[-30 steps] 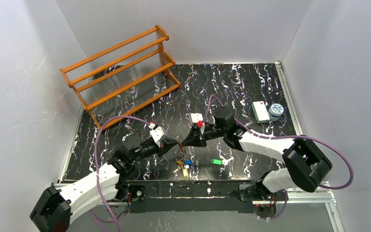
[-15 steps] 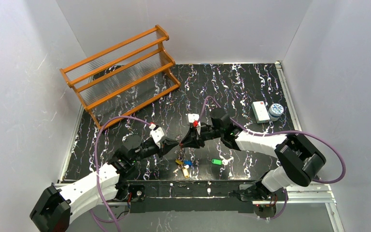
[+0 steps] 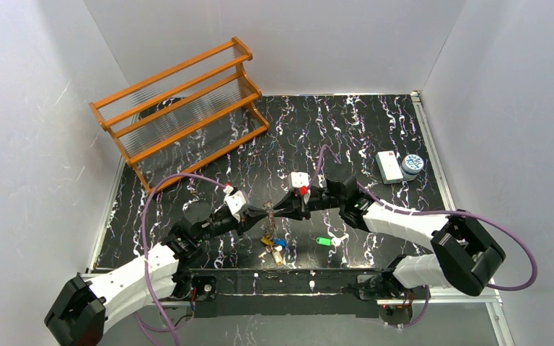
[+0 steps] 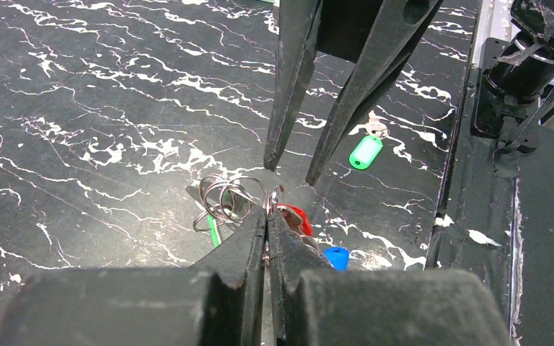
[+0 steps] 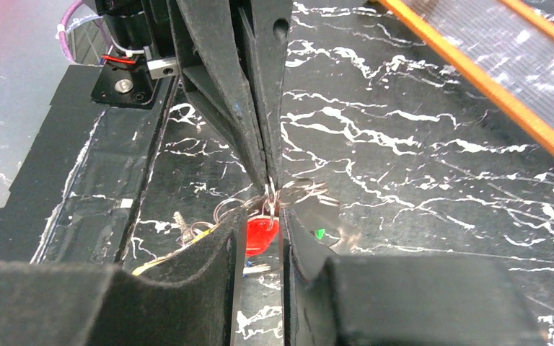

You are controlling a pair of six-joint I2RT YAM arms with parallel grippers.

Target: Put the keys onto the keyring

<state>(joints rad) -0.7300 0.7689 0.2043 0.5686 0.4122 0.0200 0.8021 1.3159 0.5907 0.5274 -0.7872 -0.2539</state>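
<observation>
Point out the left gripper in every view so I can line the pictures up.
Top external: left gripper at centre, tip to tip with the right gripper.
Left wrist: bottom centre, shut on a metal ring.
Right wrist: pointing down from top centre.
Shared landmark: the right gripper, top centre in left wrist, bottom centre in right wrist.

No writing can be read in any view. The round tub (image 3: 412, 163), at about three o'clock on the worktop (image 3: 346, 122), has a blue-and-white print on its lid that is too small to make out. The white box (image 3: 387, 165), just beside the tub at its nine o'clock, shows a small red mark that is not legible. The green key tag (image 4: 365, 152) has a plain face.
</observation>
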